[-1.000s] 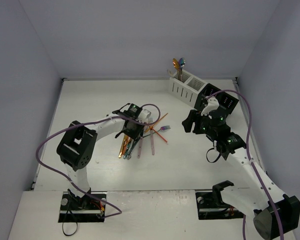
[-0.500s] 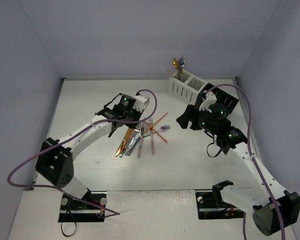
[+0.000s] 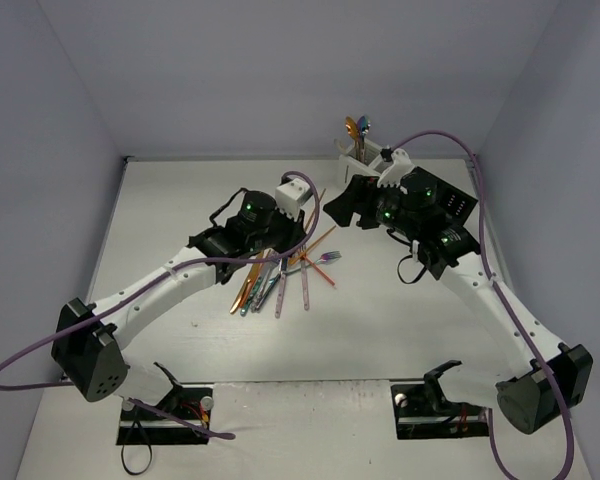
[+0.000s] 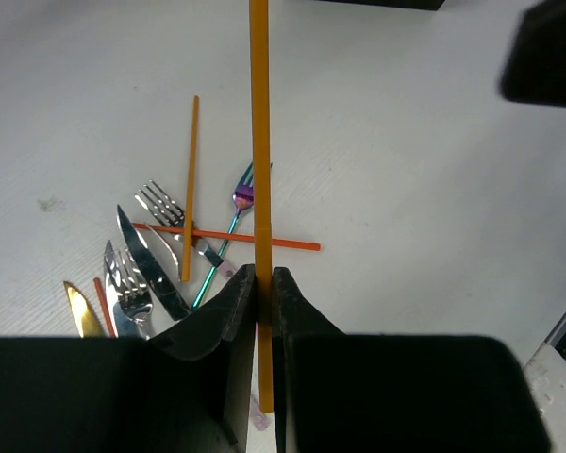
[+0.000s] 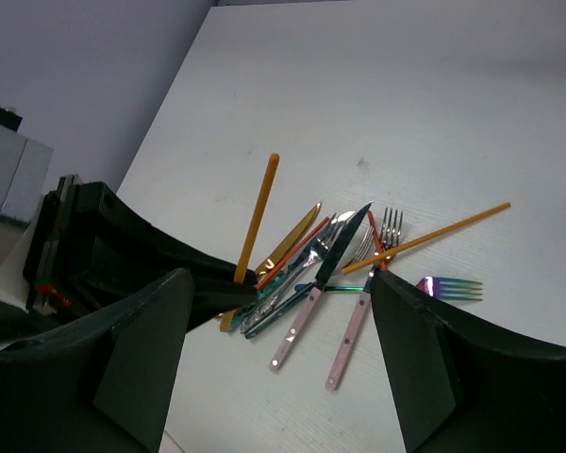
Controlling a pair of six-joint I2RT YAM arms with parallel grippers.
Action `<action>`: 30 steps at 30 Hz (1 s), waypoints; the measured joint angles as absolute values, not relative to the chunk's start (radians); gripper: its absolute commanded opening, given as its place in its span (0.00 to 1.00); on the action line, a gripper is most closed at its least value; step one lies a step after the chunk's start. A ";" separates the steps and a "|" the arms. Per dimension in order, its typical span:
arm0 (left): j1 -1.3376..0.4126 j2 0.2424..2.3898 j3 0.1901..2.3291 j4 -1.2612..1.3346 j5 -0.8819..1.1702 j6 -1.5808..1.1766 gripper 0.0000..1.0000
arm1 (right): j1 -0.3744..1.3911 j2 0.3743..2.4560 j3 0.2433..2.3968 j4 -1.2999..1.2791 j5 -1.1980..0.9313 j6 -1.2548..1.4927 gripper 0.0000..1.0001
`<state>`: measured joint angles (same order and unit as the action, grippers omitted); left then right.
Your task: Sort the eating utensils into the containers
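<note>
Over the table from above, my left gripper (image 3: 302,215) is hanging above the utensil pile (image 3: 278,282). My right gripper (image 3: 352,202) is hovering against the white caddy (image 3: 363,158), which is holding spoons (image 3: 356,127) in its far compartment. The black caddy (image 3: 462,205) is peeking past my arm.

At my left wrist, I am pinching an orange-gold chopstick (image 4: 258,142) tight.

At my right wrist, I am gaping wide over a pink-handled knife (image 5: 302,311), gripping nothing.
</note>
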<state>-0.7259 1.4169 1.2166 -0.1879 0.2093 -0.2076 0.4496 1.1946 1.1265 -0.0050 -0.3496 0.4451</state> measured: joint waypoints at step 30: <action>-0.775 1.405 1.199 -0.139 0.109 -0.274 0.71 | 0.472 1.320 1.144 0.114 -0.312 0.397 0.00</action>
